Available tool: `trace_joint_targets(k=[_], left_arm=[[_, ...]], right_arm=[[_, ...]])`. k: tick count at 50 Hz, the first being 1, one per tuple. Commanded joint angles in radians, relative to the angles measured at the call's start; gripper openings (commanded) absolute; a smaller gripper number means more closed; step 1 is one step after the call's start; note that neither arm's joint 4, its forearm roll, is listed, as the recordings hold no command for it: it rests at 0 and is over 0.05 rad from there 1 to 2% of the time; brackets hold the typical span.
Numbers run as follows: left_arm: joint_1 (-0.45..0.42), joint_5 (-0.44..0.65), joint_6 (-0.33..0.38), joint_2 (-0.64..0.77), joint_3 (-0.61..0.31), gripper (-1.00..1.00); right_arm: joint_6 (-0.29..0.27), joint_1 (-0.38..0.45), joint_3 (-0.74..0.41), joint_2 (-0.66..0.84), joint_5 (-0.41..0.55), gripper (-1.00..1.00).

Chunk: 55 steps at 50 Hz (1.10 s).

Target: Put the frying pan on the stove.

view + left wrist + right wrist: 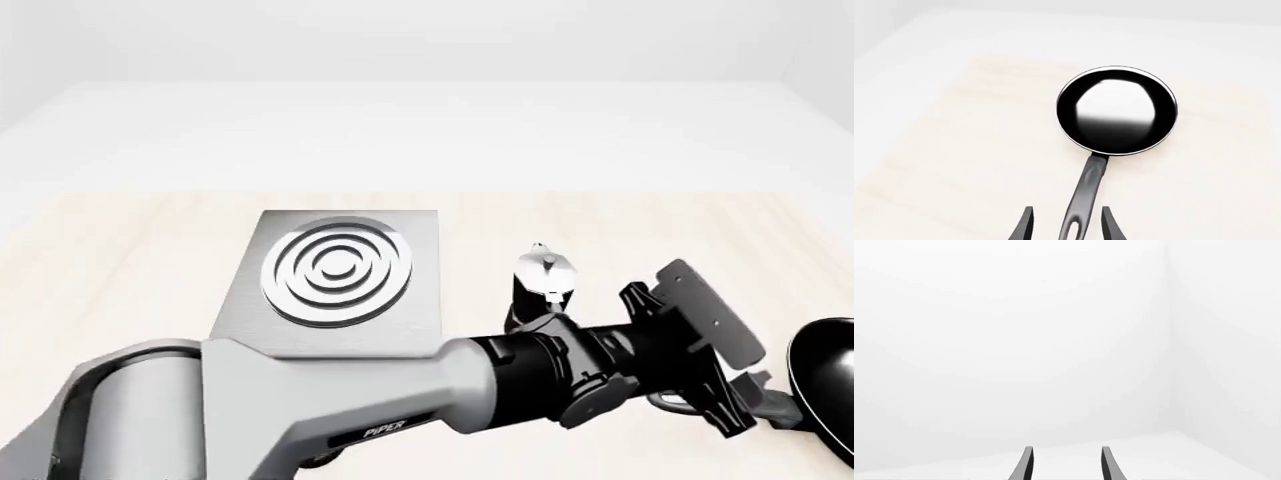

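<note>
The frying pan (1116,111) is round, glossy black and shiny inside, and lies flat on the pale wood table. Its long dark handle (1084,197) runs back toward my left gripper (1067,211). That gripper is open, with a finger on either side of the handle's end and a gap on both sides. In the front view part of the pan's bowl and its handle show, at the right edge, with my left arm (400,400) reaching across to it. The stove (340,280), a grey slab with silver rings, sits left of centre. My right gripper (1066,450) is open and holds nothing.
A small black-and-silver moka pot (545,275) stands between the stove and the pan, just beyond my left forearm. The right wrist view shows only white wall and floor. My right arm does not appear in the front view.
</note>
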Motion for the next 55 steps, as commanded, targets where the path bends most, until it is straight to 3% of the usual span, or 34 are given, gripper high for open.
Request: trace_joint_targets(k=[1, 12, 23, 43, 49, 55], left_arm=[[0.015, 0.055, 0.003, 0.068, -0.095, 1.0], [0.005, 0.08, 0.0, 0.107, -0.133, 1.0], [-0.015, 0.112, 0.004, 0.149, -0.17, 1.0], [0.006, 0.213, 0.012, 0.257, -0.324, 1.0], [0.005, 0.238, 0.012, 0.276, -0.351, 1.0], [-0.009, 0.232, 0.006, 0.257, -0.32, 1.0]], right_arm=[[-0.006, 0.002, 0.046, 0.0, -0.039, 1.0], [-0.011, 0.007, 0.046, 0.0, -0.036, 1.0], [-0.011, 0.008, -0.036, 0.0, 0.041, 1.0], [-0.016, 0.009, 0.049, 0.0, -0.041, 1.0], [-0.018, 0.01, 0.054, 0.0, -0.045, 1.0], [-0.02, 0.013, 0.055, 0.0, -0.046, 1.0]])
